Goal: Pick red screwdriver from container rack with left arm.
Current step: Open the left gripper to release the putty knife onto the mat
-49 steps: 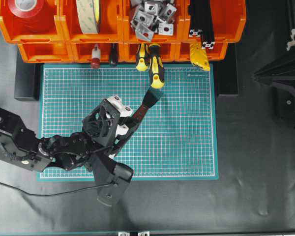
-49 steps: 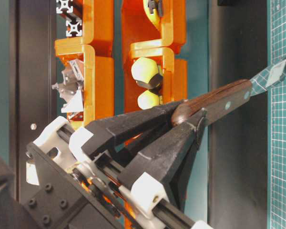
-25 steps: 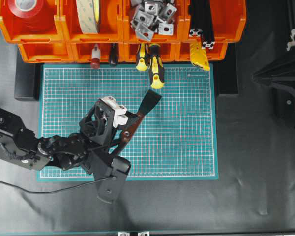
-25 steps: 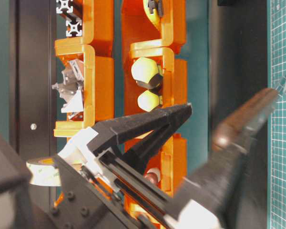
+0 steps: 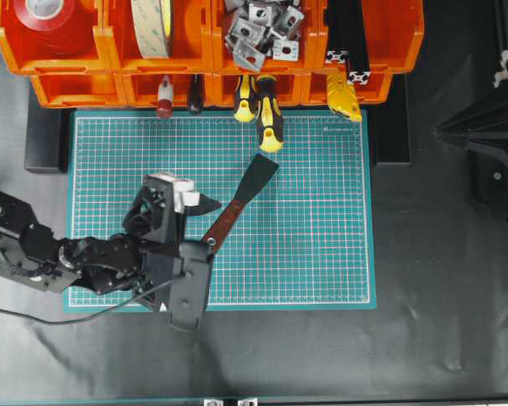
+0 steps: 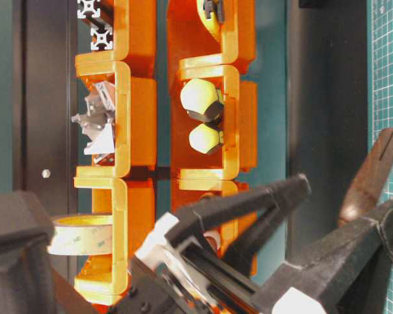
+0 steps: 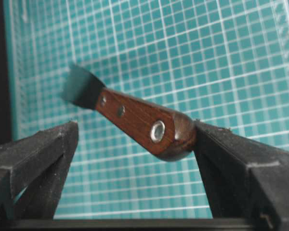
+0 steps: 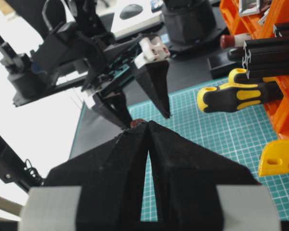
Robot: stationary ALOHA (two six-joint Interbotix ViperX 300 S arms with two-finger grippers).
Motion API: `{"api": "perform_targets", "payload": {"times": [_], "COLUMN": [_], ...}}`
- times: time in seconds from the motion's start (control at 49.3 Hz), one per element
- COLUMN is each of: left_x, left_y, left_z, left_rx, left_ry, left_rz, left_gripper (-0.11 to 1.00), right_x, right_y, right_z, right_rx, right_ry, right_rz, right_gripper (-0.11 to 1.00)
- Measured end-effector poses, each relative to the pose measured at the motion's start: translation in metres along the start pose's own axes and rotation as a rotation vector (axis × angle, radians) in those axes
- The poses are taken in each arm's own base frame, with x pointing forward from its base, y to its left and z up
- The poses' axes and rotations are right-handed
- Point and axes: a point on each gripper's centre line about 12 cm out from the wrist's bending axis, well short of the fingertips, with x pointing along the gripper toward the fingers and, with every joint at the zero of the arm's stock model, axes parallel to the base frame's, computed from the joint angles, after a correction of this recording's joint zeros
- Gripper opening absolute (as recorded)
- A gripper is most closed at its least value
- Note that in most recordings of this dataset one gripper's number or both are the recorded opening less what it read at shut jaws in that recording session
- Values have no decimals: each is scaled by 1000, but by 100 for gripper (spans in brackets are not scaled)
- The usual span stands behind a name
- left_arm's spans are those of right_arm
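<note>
The putty knife [image 5: 226,220] is tilted over the green mat, its handle end raised, its dark blade [image 5: 259,172] pointing toward the container rack [image 5: 102,86]. My left gripper [image 5: 207,227] is open around the handle's end. In the left wrist view the reddish-brown handle [image 7: 135,118] with its metal-ringed hole sits between the wide-apart fingers, its butt against the right-hand finger [image 7: 231,163] and well clear of the other. The table-level view shows the handle [image 6: 370,176] beside the spread fingers. My right gripper [image 8: 148,126] is shut and empty, off to the right.
Two yellow-and-black screwdrivers [image 5: 268,120] and a small red-and-white one [image 5: 164,97] stick out of the lower orange bins. A yellow part [image 5: 345,97] hangs at the rack's right. The upper bins hold tape rolls and metal brackets [image 5: 258,30]. The green mat [image 5: 322,228] extends to the right of the tool.
The left gripper, shut on the handle a second ago, has opened wide and drawn back to the lower left. The putty knife is still tilted, its handle end off the mat.
</note>
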Motion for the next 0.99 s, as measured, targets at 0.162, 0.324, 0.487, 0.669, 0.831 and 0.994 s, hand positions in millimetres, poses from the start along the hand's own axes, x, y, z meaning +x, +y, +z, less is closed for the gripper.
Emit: {"api": "perform_targets", "payload": {"times": [0.162, 0.324, 0.487, 0.669, 0.831, 0.994], "left_x": [-5, -5, -5, -15, -26, -49], "left_y": [-4, -3, -5, 0, 6, 10], "left_z": [-4, -6, -5, 2, 5, 3], "left_rx": [-189, -266, -274, -359, -425, -431], "left_ry": [-1, 2, -6, -38, -61, -100], "left_rz": [-10, -11, -24, -37, -44, -67], "left_gripper": [88, 88, 88, 88, 88, 88], "right_x": [0, 0, 0, 0, -1, -2], "right_y": [0, 0, -1, -1, 0, 0], "right_z": [0, 0, -1, -1, 0, 1], "right_rx": [-3, -14, -20, -18, -20, -18], "right_ry": [7, 5, 8, 5, 2, -4], "right_rz": [-2, -4, -6, -5, -4, -1], "right_gripper": [-1, -1, -1, -1, -1, -1]}}
